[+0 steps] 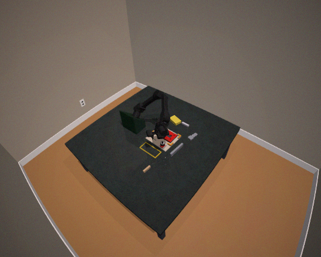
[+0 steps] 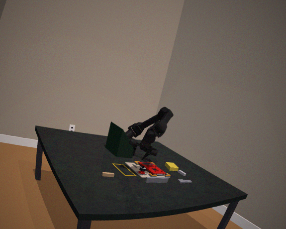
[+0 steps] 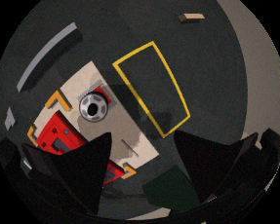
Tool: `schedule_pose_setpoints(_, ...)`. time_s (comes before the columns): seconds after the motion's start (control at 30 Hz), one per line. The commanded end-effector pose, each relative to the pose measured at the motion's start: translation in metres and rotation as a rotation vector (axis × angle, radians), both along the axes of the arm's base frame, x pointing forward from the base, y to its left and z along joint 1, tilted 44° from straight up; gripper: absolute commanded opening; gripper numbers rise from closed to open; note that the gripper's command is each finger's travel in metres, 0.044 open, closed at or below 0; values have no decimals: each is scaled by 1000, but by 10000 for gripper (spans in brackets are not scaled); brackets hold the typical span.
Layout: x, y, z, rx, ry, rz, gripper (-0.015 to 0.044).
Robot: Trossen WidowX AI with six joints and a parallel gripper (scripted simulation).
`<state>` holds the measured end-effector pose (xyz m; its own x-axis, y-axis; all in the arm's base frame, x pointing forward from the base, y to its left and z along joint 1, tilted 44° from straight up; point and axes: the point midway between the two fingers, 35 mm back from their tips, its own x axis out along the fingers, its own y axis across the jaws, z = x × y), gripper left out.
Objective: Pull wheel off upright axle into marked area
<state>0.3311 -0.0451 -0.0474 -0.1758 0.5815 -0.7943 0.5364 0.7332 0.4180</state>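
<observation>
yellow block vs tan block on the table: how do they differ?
Colour: the yellow block is bright yellow; the tan block is pale wood-coloured.
Size: the yellow block looks broader and flatter; the tan block is a small slim bar.
Place: the yellow block lies beyond the red board, near the arm; the tan block lies alone past the yellow-outlined area.
Both lie flat, untouched.

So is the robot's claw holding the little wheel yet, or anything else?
No, nothing is held. The gripper hangs open above the board, and the wheel sits on its axle, apart from both fingers.
</observation>
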Motion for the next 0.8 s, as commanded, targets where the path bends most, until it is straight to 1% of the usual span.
schedule_pose_setpoints(0.0,23,11,17,99,-254,171,300)
schedule_pose_setpoints(0.1,35,18,28,155,-420,281,300)
schedule_pose_setpoints(0.17,40,20,33,176,-494,329,300)
schedule_pose_setpoints(0.77,35,15,27,178,-503,335,300)
